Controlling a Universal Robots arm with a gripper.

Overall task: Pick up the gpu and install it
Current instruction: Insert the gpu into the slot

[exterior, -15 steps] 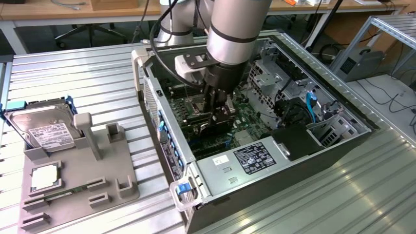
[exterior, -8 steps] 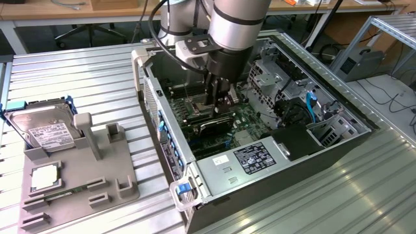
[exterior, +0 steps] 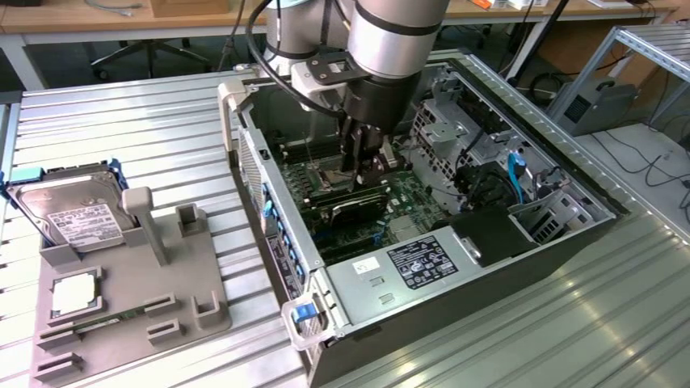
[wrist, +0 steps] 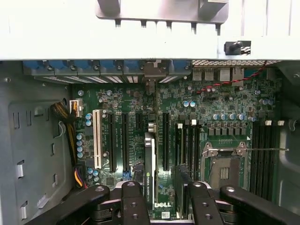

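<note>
Wrist view: the pincer (wrist: 161, 194) shows as two black, blocky fingers (wrist: 133, 204) studded with round screw heads, and they stand apart. Between them the gpu (wrist: 150, 171) stands on edge, a thin dark slab with a small green logo on its rim. It sits close against one finger, and a strip of green board shows between it and the other. Whether the nearer finger actually touches the card is hard to make out. Its far edge goes down among the long black slots of the motherboard (wrist: 136, 101), a green board crowded with small blue-topped cylinders. How deep the card sits is hidden. Beyond the fingertips a row of blue plastic latches (wrist: 70, 65) lines the case wall.

In the exterior view the pincer (exterior: 363, 171) reaches down into the open computer case (exterior: 356, 323), a grey sheet-metal box lying on a ribbed metal table (exterior: 129, 121). Just under the fingertips the gpu (exterior: 356, 208) appears as a flat black rectangle with a glossy face. The arm's silver barrel covers the case interior behind it. Well away from the pincer, outside the case, a matte grey holder (exterior: 151, 283) carries a boxy silver hard drive (exterior: 70, 214) with a white label.
</note>
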